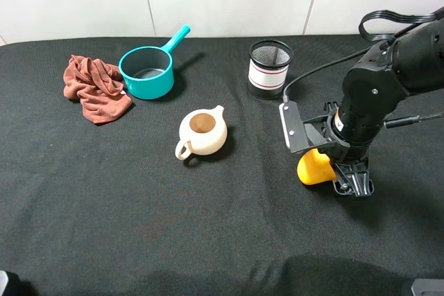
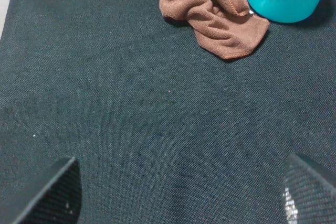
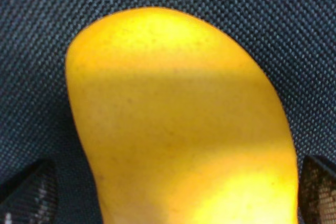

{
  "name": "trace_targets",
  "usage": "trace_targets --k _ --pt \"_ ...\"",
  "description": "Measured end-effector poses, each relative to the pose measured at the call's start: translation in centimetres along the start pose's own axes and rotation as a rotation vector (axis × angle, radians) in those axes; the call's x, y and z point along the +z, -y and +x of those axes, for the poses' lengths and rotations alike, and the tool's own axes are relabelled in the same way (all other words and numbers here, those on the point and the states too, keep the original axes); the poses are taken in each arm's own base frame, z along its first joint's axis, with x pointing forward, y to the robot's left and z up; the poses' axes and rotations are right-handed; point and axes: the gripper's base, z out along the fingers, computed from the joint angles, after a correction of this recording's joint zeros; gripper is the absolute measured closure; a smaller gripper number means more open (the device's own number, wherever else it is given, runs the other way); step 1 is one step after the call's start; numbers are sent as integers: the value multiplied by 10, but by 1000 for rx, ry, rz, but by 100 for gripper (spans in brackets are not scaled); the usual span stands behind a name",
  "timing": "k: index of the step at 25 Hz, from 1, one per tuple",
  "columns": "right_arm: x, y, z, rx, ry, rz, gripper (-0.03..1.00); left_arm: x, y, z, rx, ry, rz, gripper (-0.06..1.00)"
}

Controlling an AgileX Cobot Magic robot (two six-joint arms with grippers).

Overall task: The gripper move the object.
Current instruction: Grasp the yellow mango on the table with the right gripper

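On the black cloth tabletop [image 1: 139,227], towards its right side, the black two-fingered right end effector [image 1: 340,173] stands wide astride the smooth yellow-orange oblong fruit [image 1: 313,168]. Centre it first, since one fingertip [image 3: 26,195] sits clear, then close gently: the rounded skin could slip.

- The surface [image 1: 104,213] is black woven cloth, matt, with a fine weave I can see up close.
- The object [image 3: 178,119] has smooth yellow-orange skin with a faint waxy sheen (and a few tiny dark specks).
- The pads [image 3: 29,195] of my right tool [image 3: 173,198] are black with a fine cross-hatched grain.
- The towel [image 2: 210,14] is soft rust-brown cloth, matt.
- The pan [image 2: 283,1] is smooth teal outside, mildly shiny; its inside looks like grey metal.
- The teapot [image 1: 207,133] is cream, smooth, nearly matt.
- The cup [image 1: 270,60] is black wire mesh.
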Motion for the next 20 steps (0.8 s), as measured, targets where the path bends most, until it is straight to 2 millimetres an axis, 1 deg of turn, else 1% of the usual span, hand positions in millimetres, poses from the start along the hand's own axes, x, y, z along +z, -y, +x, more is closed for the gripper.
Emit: trace_targets --k 6,9,11,17,20 --pt "0 0 0 -2 -1 2 28 0 0 0 0 0 0 18" --pt "0 0 0 -2 1 4 30 0 0 0 0 0 0 18" --pt "0 1 0 -1 5 7 32 0 0 0 0 0 0 18" --pt "0 1 -2 11 17 8 49 0 0 0 0 0 0 18" --pt "0 1 -2 13 18 7 50 0 0 0 0 0 0 18"
